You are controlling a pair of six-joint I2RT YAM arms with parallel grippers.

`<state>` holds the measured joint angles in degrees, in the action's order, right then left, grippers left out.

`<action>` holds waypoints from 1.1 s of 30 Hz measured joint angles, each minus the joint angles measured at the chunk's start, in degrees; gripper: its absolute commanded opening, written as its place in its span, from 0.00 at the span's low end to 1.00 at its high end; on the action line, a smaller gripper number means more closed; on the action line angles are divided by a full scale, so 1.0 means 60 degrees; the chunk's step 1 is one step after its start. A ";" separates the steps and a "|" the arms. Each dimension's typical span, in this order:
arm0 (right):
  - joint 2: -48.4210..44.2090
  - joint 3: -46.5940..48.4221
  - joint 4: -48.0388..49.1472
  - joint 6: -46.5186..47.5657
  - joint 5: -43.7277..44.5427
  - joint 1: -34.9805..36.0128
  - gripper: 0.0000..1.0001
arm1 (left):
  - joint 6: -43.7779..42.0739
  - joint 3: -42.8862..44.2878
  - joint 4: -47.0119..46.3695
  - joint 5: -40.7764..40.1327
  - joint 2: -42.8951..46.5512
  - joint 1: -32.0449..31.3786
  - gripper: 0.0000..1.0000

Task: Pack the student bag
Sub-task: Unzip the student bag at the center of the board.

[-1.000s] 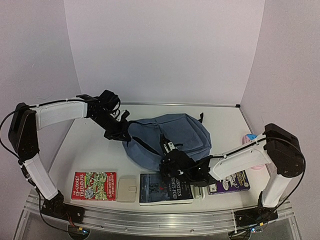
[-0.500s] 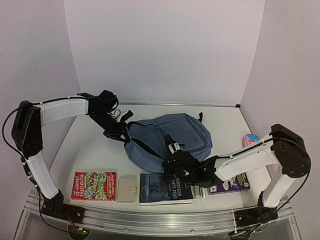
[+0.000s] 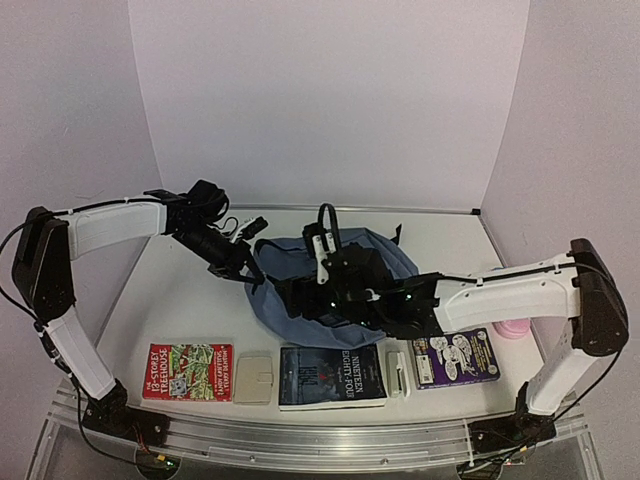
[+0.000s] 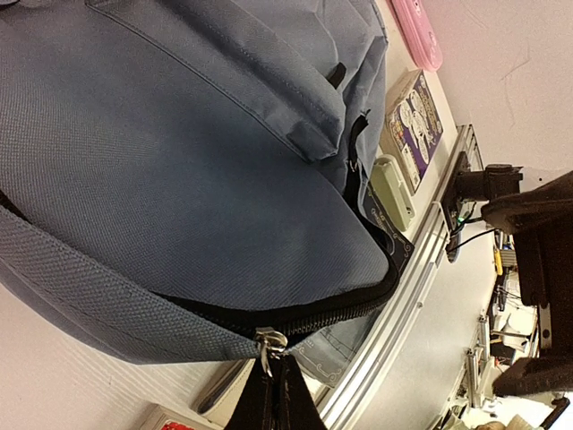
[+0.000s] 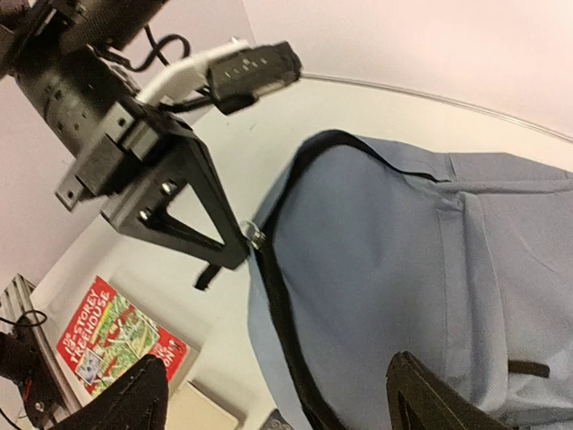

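- Top external view puts the bag [image 3: 393, 255] at mid-table, behind a row of books [image 3: 330, 376] on the near edge. Nothing looks packed, so I judge the step in hand is opening the main zip.
- Left gripper [image 3: 243, 262] is clenched on the zip pull [image 4: 269, 342] at the bag's left edge. Right gripper [image 3: 295, 298] hovers over the bag, jaws spread, grasping nothing.
- Next, I reckon, the right one must pin or grip the fabric beside the zip, so the left can drag the pull along without the bag sliding.
- Both wrist views show the pinch close up and the black zip running along the seam. How far it is undone I cannot tell.
- Right wrist view alone shows its own fingers [image 5: 148, 394] wide and empty above the blue cloth.
- Only the top view shows both arms and the layout.
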<state>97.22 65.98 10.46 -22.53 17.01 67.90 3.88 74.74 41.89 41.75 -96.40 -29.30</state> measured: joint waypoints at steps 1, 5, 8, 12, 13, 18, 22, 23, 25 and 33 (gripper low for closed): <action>0.0186 0.0261 0.0024 0.0092 -0.0101 -0.0034 0.81 | 0.0000 0.0000 0.0000 0.0027 0.0000 0.0000 0.00; 0.1031 0.0910 0.0036 0.0459 -0.0606 -0.0342 0.72 | 0.0000 0.0000 0.0004 0.0048 0.0000 0.0000 0.00; 0.1620 0.1135 -0.0017 0.0707 -0.0918 -0.0658 0.64 | 0.0004 0.0000 0.0000 0.0036 0.0000 0.0000 0.00; 0.2217 0.1398 -0.0186 0.1030 -0.1118 -0.0922 0.56 | 0.0004 0.0000 0.0007 0.0027 0.0000 0.0000 0.00; 0.2324 0.1469 -0.0178 0.1102 -0.1152 -0.0937 0.53 | 0.0004 0.0000 0.0007 0.0020 -0.0001 0.0000 0.00; 0.2443 0.1678 -0.0185 0.1340 -0.1356 -0.0936 0.30 | 0.0000 0.0000 0.0007 -0.0045 -0.0004 0.0000 0.00; 0.2596 0.1856 -0.0172 0.1416 -0.1662 -0.0936 0.07 | 0.0000 0.0000 0.0010 -0.0168 -0.0017 0.0000 0.00; 0.2630 0.1863 -0.0156 0.1442 -0.1749 -0.0936 0.02 | 0.0000 0.0000 0.0011 -0.0249 -0.0021 -0.0003 0.00; 0.2679 0.1864 -0.0147 0.1487 -0.1862 -0.0936 0.00 | 0.0004 0.0000 0.0011 -0.0471 -0.0029 -0.0015 0.00; 0.2691 0.1711 0.0048 0.1532 -0.2053 -0.0916 0.00 | 0.0095 0.0000 0.0021 -0.1305 -0.0035 -0.0003 0.00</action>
<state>113.36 76.25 10.75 -13.34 4.69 62.40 4.45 74.74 42.01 33.92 -96.61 -29.32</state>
